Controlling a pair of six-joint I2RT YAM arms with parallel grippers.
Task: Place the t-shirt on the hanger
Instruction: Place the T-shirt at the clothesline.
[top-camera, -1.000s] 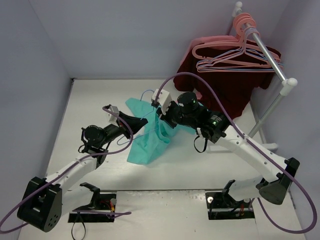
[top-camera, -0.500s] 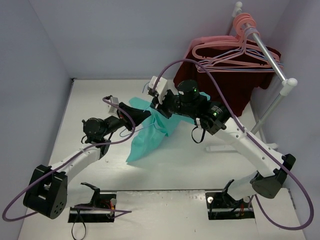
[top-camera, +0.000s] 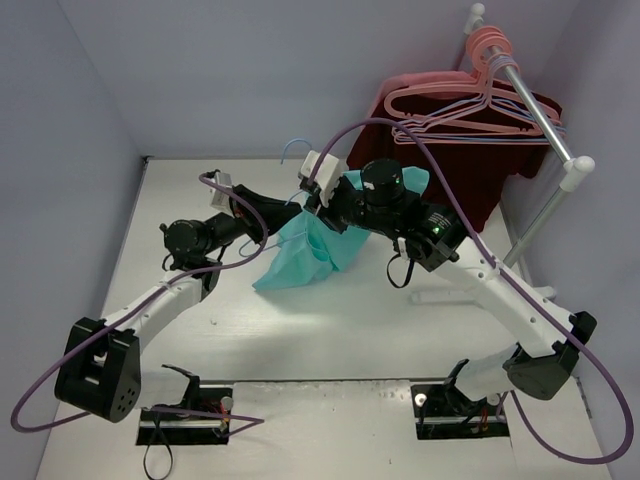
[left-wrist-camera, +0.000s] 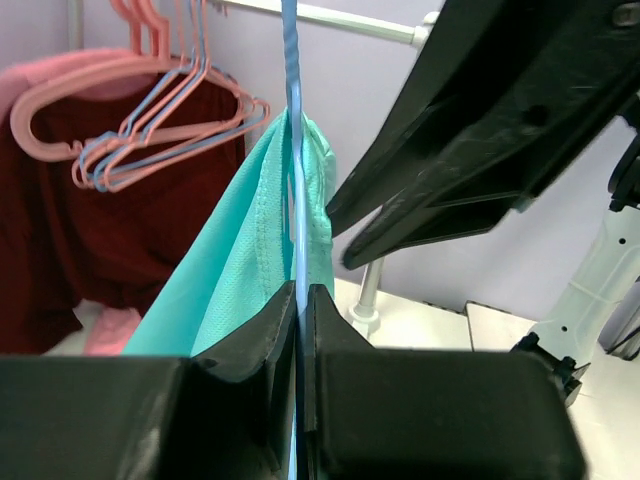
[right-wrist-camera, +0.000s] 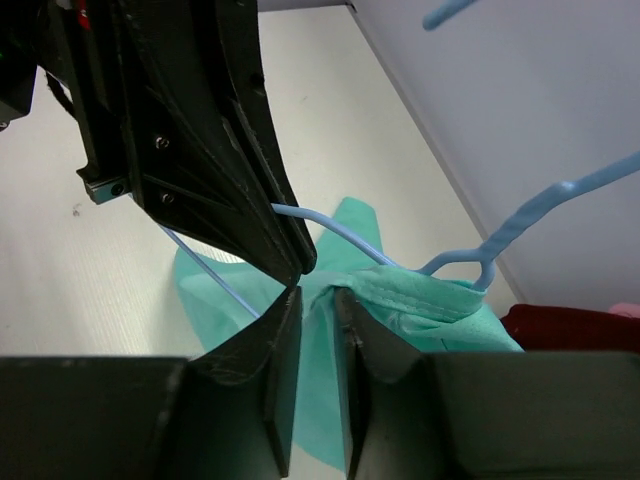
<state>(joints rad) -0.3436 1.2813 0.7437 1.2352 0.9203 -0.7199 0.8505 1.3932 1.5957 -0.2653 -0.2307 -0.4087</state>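
Teal t-shirt (top-camera: 300, 262): light, limp, creases readily; hangs mid-scene above tabletop (top-camera: 350, 330), gathered on hanger (left-wrist-camera: 291, 60). Best taken at stitched hem. Hanger wire clamped by left tool (left-wrist-camera: 300, 300); right tool (right-wrist-camera: 318, 300) is releasing t-shirt.

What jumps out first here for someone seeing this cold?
The teal t-shirt hangs bunched over mid-table. The left hand clamps the thin blue hanger, and the right hand is releasing the fabric beside it. Back right, pink hangers crowd a rack over a maroon shirt.
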